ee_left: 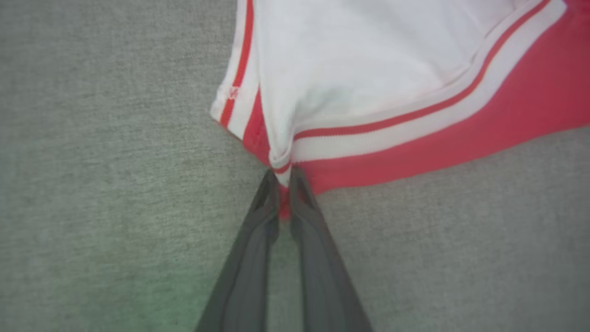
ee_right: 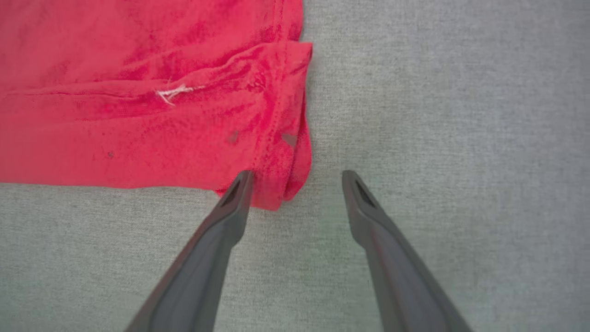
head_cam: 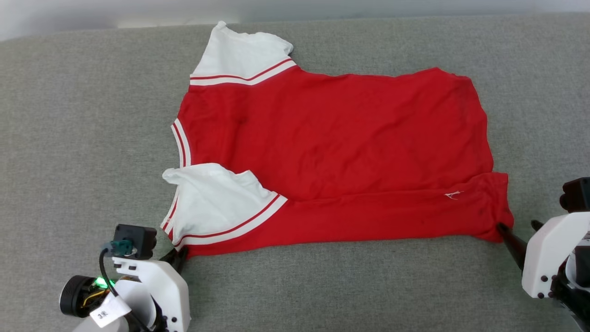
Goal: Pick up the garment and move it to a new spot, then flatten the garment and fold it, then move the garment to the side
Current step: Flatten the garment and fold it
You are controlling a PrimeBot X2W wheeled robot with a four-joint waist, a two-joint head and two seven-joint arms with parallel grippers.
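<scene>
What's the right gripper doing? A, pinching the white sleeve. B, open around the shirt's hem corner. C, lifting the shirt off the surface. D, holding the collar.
B: the right gripper stands open, the shirt's red hem corner lying between its jaws.

Bright, even, diffuse light; only thin shadows edge the garment (head_cam: 332, 147). Head view sharp; both wrist views soft, the left one tinged green at lower left.
</scene>
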